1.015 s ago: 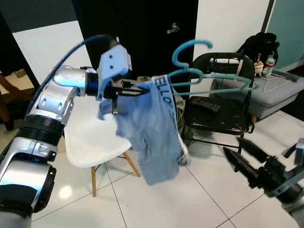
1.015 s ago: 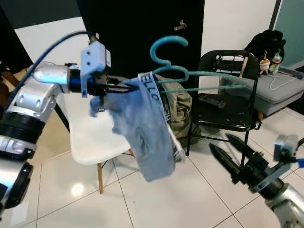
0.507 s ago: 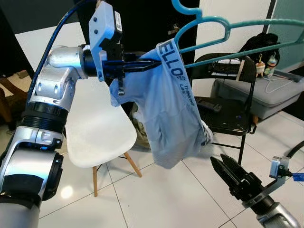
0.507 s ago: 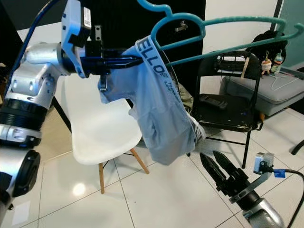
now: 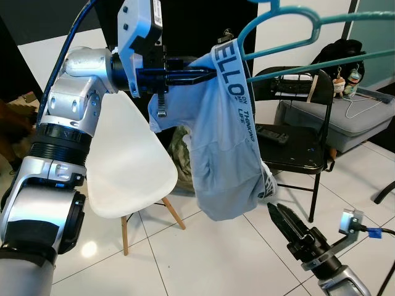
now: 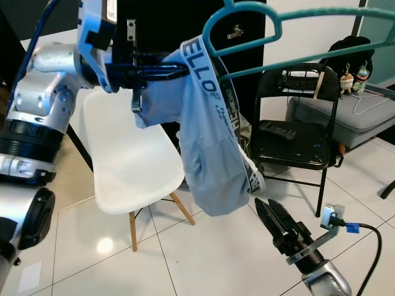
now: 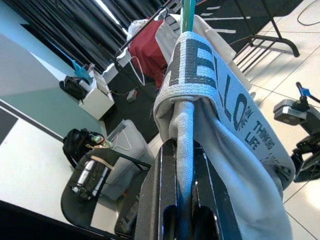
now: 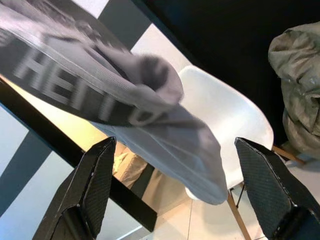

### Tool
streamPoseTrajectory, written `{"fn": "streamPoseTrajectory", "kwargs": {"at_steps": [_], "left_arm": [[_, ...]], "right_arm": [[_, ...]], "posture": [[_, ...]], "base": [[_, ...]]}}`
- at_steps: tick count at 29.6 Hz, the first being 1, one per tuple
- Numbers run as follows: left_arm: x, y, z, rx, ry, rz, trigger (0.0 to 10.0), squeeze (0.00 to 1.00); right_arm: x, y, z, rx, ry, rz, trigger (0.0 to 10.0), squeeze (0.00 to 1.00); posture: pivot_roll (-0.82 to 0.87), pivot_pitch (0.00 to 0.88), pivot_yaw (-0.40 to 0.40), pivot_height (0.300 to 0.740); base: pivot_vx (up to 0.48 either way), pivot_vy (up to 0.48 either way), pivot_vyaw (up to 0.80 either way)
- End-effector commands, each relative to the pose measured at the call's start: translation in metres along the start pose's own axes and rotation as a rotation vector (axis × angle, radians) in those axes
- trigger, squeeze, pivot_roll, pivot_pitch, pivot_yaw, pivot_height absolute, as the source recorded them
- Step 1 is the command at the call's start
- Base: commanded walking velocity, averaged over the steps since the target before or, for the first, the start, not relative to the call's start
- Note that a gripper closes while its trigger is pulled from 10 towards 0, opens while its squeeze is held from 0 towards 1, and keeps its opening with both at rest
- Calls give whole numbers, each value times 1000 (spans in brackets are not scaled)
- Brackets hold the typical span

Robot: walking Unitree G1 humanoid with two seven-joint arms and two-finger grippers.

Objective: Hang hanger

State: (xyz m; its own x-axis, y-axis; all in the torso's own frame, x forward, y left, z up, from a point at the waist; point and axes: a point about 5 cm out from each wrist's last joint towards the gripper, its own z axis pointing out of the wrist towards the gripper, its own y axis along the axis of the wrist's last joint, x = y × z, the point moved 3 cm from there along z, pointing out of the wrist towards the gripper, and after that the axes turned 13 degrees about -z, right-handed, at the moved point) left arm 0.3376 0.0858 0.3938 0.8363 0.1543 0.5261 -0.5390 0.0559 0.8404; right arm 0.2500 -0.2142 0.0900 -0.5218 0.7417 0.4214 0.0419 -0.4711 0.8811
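In the left eye view my left claw (image 5: 200, 73) is raised high in front of me, its black fingers clamped on the waistband of a pair of light grey-blue cotton shorts with a lettered band (image 5: 228, 154), which drape from a teal plastic hanger (image 5: 290, 18) held up near the top of the frame; the hanger's hook is cut off by the upper edge. Behind the shorts stand a white moulded chair with wooden legs (image 5: 126, 172) and a black folding metal chair (image 5: 290, 151), and a grey storage box (image 5: 345, 123) sits on the white tiled floor (image 5: 203, 259) further right. My right claw (image 5: 290, 227) sits low, below the hem of the shorts, its fingers parted and gripping nothing. In the right eye view the same scene shows the teal hanger's bar (image 6: 290, 58) running rightward above the black chair, with an olive bundle of cloth (image 6: 244, 132) behind the shorts. In the left wrist view my two fingers (image 7: 165, 200) are closed around the rolled waistband, and the hanger's teal stem (image 7: 188, 15) rises just above it. In the right wrist view my fingers (image 8: 92, 185) are spread wide, with the grey shorts hanging between them, not touching either.
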Motion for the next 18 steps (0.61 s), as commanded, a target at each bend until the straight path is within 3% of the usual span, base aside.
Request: {"fn": "streamPoseTrajectory", "kwargs": {"at_steps": [1,9,14,15,18], "left_arm": [[1,14,0,-51,-9,21,0,0],[-1,20,3,-81,-27,21,0,0],[-5,22,7,-98,-56,15,0,0],[-5,21,7,-97,-59,13,0,0],[-6,20,8,-95,-60,10,0,0]], "right_arm": [[4,-8,6,34,34,0,10000,0],[6,-7,16,49,68,-36,10000,0],[9,7,31,19,108,-84,10000,0],[9,10,33,5,112,-90,0,0],[11,14,35,-5,122,-95,0,0]], "posture": [[-16,0,101,740],[-14,0,103,740],[-15,0,104,740],[-17,0,104,740],[-18,0,104,740]], "base": [[0,0,0],[0,0,0],[0,0,0],[0,0,0],[0,0,0]]}}
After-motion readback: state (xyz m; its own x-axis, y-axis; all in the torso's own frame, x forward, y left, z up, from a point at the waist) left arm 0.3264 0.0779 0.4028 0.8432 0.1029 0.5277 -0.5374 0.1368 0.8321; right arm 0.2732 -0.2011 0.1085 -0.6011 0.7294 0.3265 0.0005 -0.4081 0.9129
